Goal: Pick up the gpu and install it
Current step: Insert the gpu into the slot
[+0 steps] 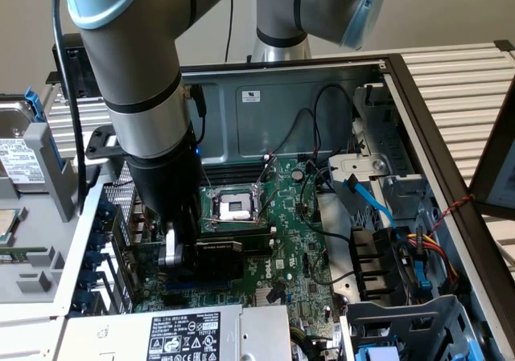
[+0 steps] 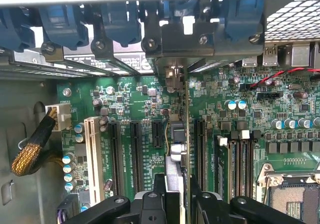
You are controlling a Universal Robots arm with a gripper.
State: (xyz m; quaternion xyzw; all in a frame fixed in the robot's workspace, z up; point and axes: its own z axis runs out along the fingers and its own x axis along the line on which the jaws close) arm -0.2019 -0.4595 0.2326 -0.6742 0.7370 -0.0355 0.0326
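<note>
The gripper (image 2: 175, 196) is clamped on the green gpu card with its black cooler shroud (image 1: 229, 248), held edge-on. It stands upright inside the open grey computer case (image 1: 322, 104), over the green motherboard's black expansion slots (image 2: 135, 154).

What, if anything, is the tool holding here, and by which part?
The tool holds the gpu, gripped across its upper edge, with the card standing on edge over the motherboard's expansion slots.

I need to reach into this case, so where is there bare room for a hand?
Bare room: the case back wall above the CPU socket, crossed by thin wires. Crowded: the gripper holds the gpu over the slots; the cables fill the exterior view's right.
</note>
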